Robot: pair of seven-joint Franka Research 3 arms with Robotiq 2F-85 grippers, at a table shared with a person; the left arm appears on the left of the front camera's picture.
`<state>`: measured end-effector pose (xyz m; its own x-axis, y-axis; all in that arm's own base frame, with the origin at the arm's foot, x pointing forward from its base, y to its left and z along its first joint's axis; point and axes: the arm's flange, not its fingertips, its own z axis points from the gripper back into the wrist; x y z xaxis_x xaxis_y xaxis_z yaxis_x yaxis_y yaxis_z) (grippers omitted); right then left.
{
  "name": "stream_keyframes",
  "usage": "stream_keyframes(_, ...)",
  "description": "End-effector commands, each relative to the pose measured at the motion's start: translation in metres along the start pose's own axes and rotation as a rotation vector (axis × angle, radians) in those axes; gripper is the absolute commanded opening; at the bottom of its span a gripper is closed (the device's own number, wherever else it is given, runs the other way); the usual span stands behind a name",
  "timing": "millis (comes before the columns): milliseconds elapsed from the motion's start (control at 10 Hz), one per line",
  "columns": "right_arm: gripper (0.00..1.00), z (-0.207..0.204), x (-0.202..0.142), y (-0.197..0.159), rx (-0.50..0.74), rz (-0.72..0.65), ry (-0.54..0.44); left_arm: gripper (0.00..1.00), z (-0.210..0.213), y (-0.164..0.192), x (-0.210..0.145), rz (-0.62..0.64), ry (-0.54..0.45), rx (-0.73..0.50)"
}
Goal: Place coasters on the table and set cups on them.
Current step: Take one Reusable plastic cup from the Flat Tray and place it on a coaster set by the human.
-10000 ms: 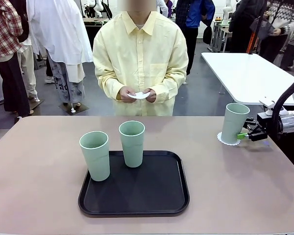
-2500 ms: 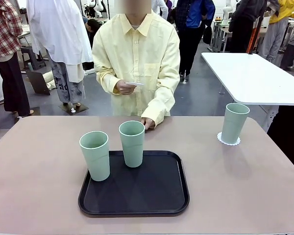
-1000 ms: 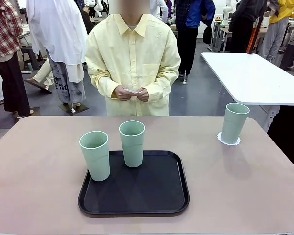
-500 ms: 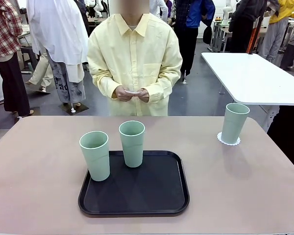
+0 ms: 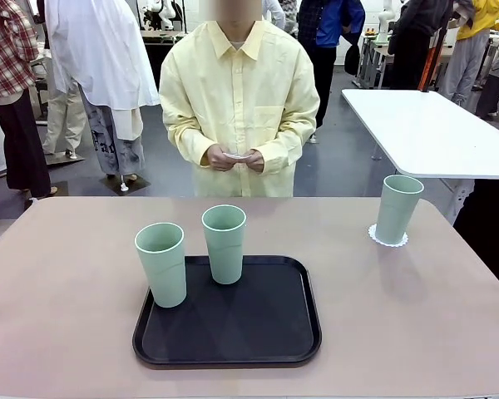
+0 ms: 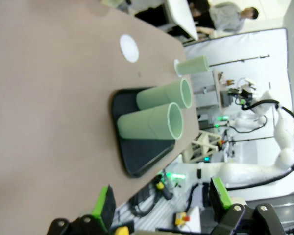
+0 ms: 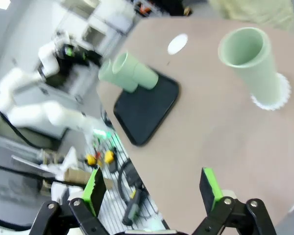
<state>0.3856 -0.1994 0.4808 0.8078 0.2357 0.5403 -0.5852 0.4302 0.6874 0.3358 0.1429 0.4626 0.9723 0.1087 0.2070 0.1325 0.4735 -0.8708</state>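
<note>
Beige table (image 5: 66, 274) fills most of the scene; a person (image 5: 237, 91) stands at its far side, and behind are other people and a white table (image 5: 424, 125). Near the right edge one cup (image 5: 397, 208) stands upright on a coaster (image 5: 388, 239), whose lacy rim shows around the base, so I judge this pair as finished. A second coaster (image 7: 177, 43) lies bare on the table toward the far side; it seems to be laid there to receive the next one. The person holds a thin white piece in both hands (image 5: 237, 156), probably the third coaster, not yet put down. Two more cups wait upright on a black tray (image 5: 258, 332): the left cup (image 5: 160, 264) at the tray's left edge and the middle cup (image 5: 224, 243) at its far edge, not touching.

The left gripper (image 6: 162, 200) hangs near the table's edge, well apart from the cups, with its jaws spread wide and nothing between them. The right gripper (image 7: 152, 188) is the same, wide and empty, apart from the finished cup.

For the next move I think a tray cup must go onto the bare coaster. The neighbour cup stands in the way of wide jaws, the tray rim must be cleared, and these tall cups with narrow base may tip easily. The person's hands are also near that side.
</note>
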Motion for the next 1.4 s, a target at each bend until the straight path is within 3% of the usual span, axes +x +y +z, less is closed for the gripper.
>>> stream_keyframes(0, 1.00, -0.036, 0.033, 0.052, -0.090, 0.194, 0.118, 1.00, 0.001, 0.000, 0.000, -0.017, -0.009, -0.017)
stream_keyframes(300, 1.00, -0.134, 0.066, 0.128, -0.225, 0.484, 0.253, 1.00, 0.001, 0.000, 0.000, -0.017, -0.009, -0.017)
stream_keyframes(500, 1.00, -0.196, 0.072, 0.149, -0.288, 0.631, 0.309, 1.00, 0.001, 0.000, 0.000, -0.017, -0.009, -0.017)
stream_keyframes(700, 1.00, -0.252, 0.076, 0.148, -0.348, 0.768, 0.370, 1.00, 0.001, 0.000, 0.000, -0.017, -0.009, -0.017)
stream_keyframes(900, 1.00, -0.282, 0.077, 0.134, -0.340, 0.824, 0.399, 1.00, 0.001, 0.000, 0.000, -0.017, -0.009, -0.017)
stream_keyframes(1100, 1.00, -0.288, 0.076, 0.115, -0.341, 0.730, 0.388, 1.00, 0.001, 0.000, 0.000, -0.017, -0.009, -0.017)
stream_keyframes(1200, 1.00, -0.291, 0.074, 0.142, -0.335, 0.798, 0.404, 1.00, 0.001, 0.000, 0.000, -0.017, -0.009, -0.017)
stream_keyframes(1300, 1.00, -0.291, 0.074, 0.142, -0.335, 0.798, 0.404, 1.00, 0.001, 0.000, 0.000, -0.017, -0.009, -0.017)
